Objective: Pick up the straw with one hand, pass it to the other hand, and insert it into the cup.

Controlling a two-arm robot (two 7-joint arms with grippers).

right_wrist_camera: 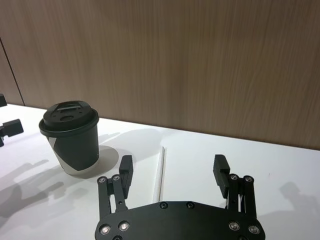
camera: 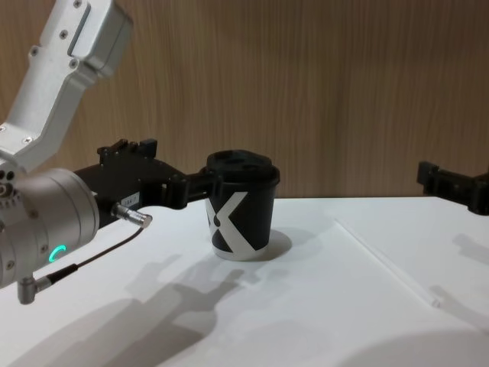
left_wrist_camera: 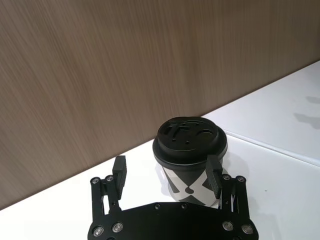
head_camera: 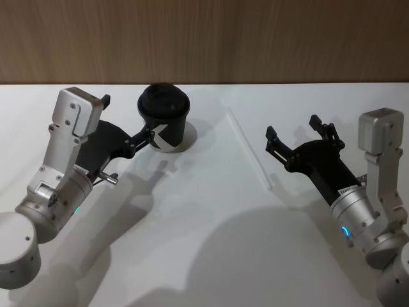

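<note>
Right gripper (right_wrist_camera: 173,164) is wide open near the straw (right_wrist_camera: 160,175); I'd straddle its middle, drop low, pinch gently. Left gripper (left_wrist_camera: 167,172) gapes by the cup (left_wrist_camera: 190,137).

The counter (head_camera: 204,243) has a smooth white surface, matt with a faint sheen. The wall panel (head_camera: 204,38) shows a brown wood-grain finish, matt. The cup (head_camera: 167,131) has a matt black paper body with a printed white mark. Its lid (left_wrist_camera: 190,137) is matt black plastic with moulded relief. The straw (head_camera: 249,148) is thin, smooth, pale and slightly translucent, plastic in appearance. The left pincer (left_wrist_camera: 166,170) and right pincer (right_wrist_camera: 173,165) consist of matt black plates and fingers, fastened with bright metal screw heads. The left arm housing (head_camera: 70,121) and right arm housing (head_camera: 380,137) are silver metal, satin finish. The cable plug (camera: 134,216) is polished metal.
</note>
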